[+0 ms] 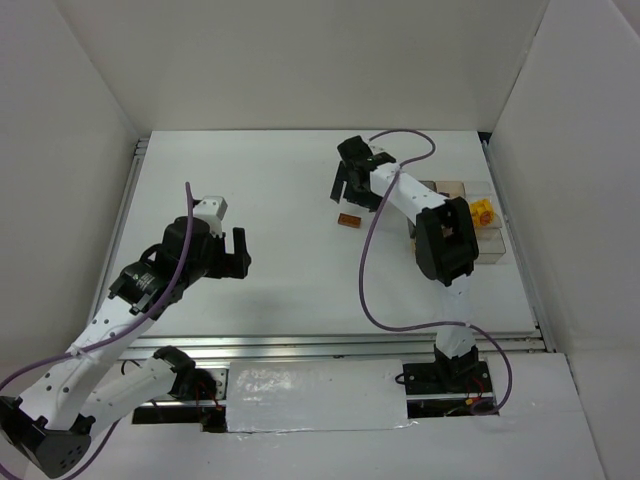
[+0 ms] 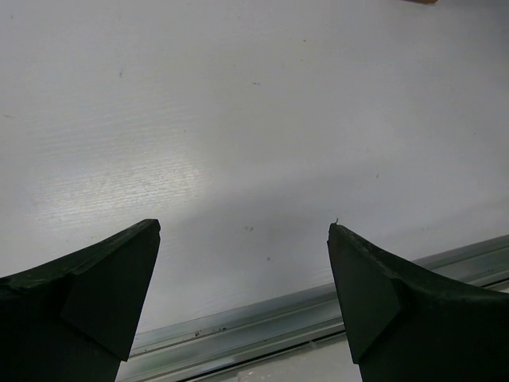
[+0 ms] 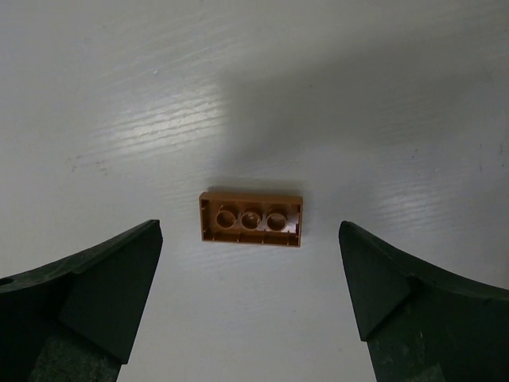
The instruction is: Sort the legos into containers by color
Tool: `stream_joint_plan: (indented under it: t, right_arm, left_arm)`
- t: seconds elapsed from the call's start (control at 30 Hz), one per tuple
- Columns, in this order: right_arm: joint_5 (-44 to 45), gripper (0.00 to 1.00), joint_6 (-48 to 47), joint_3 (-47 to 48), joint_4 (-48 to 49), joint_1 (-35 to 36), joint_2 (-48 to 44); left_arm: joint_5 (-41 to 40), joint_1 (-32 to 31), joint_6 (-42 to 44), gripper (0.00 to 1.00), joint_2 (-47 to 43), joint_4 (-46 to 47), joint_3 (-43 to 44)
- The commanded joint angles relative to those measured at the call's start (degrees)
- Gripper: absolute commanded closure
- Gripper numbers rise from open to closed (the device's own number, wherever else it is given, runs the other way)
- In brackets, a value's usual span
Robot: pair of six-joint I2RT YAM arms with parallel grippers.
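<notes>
Brick (image 3: 251,219), brown-orange and oblong, lies flat on the white worktop (image 1: 260,190) with its hollow underside up, three round tubes showing. In the top view it sits near the middle of the worktop, well apart from the containers (image 1: 493,243) at the right edge, where a yellow lego (image 1: 483,210) already rests in one compartment. The right gripper (image 1: 352,196) hangs over the brick with its jaws spread wide and nothing between them but the brick below, which is roughly centred in the gap in the wrist view. The step in hand looks like the pick of this brick. Its long side runs across from finger to finger, so closing as things stand would pinch it by the short ends; that can work, but the piece is low and thin, so the fingertips probably need to reach almost to the worktop before they close, and the descent should be straight so that neither tip lands on the brick and skids it away. Turning the wrist a quarter to take the narrower width may give a steadier hold. The left gripper (image 2: 244,227) is also spread apart and empty, over bare worktop near the front rail, out of the way.
</notes>
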Motion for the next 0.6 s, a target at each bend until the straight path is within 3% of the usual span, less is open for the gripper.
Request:
stream_joint_plan:
  t: [0.0, 0.57]
  right_arm:
    - [4.7, 0.00, 2.6, 3.4, -4.3, 1.1, 3.4]
    - [-1.1, 0.05, 0.6, 2.1, 0.1, 1.7, 7.9]
  left_arm:
    - [1.2, -0.1, 0.5, 0.00, -0.4, 2.0, -0.1]
    - [3.7, 0.0, 1.4, 0.00, -1.3, 2.6, -0.3]
